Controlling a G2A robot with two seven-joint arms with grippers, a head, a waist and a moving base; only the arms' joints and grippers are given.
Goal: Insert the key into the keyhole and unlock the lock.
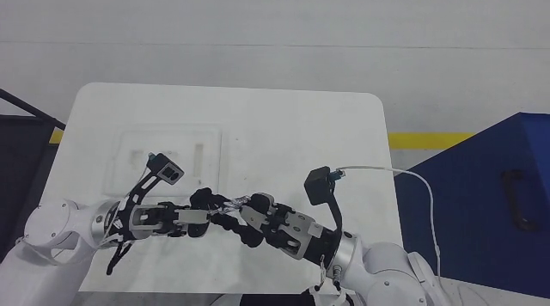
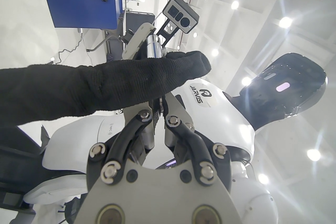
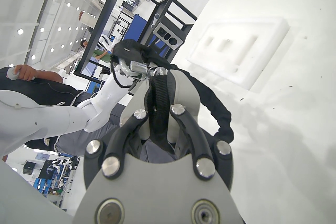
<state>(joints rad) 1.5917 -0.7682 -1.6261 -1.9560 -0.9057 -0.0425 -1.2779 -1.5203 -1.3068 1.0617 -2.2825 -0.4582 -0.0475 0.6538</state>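
High over the front middle of the white table (image 1: 301, 134), the two grippers meet tip to tip. A small silver padlock (image 3: 137, 67) with a curved shackle sits in my left gripper (image 1: 213, 207), whose fingers wear black fabric sleeves. In the left wrist view the lock's shiny body (image 2: 153, 47) shows just past the sleeved left gripper (image 2: 157, 59), which is shut on it. My right gripper (image 3: 155, 72) is shut on the silver key (image 3: 155, 71), whose tip is at the lock's body. How deep the key sits is hidden. From above, the right gripper (image 1: 241, 213) is just to the right of the left one.
A white foam tray (image 1: 168, 160) with several shallow recesses lies on the table's left half, beyond the left arm. A white cable (image 1: 404, 173) runs from the right arm's wrist camera off the table's right edge. A blue cabinet (image 1: 494, 203) stands on the floor to the right.
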